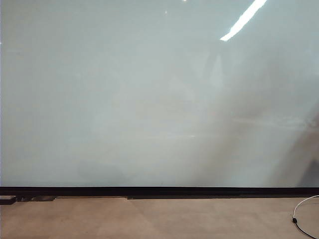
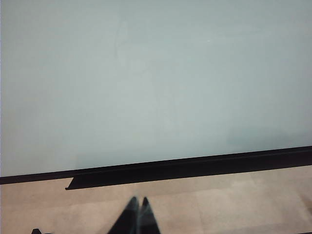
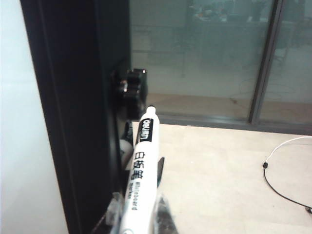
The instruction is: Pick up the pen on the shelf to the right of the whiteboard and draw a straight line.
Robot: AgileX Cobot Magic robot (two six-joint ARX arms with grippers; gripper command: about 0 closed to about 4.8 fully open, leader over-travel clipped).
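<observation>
The pen (image 3: 141, 161), a white marker with black lettering and a small dark tip, lies between the fingers of my right gripper (image 3: 139, 207). Both fingers press against its barrel, so the gripper is shut on it. The pen sits close beside the black shelf and frame (image 3: 73, 122) at the edge of the whiteboard (image 3: 19, 146). In the exterior view the whiteboard (image 1: 149, 99) fills the picture and bears no stroke; neither gripper shows there. My left gripper (image 2: 139, 201) hangs over the floor in front of the whiteboard (image 2: 156, 73), tips together, shut and empty.
A black strip (image 1: 159, 190) runs along the board's bottom edge above the beige floor (image 1: 149, 219). A white cable (image 1: 301, 211) lies on the floor at the right. A black knob (image 3: 131, 87) sticks out of the frame beyond the pen tip.
</observation>
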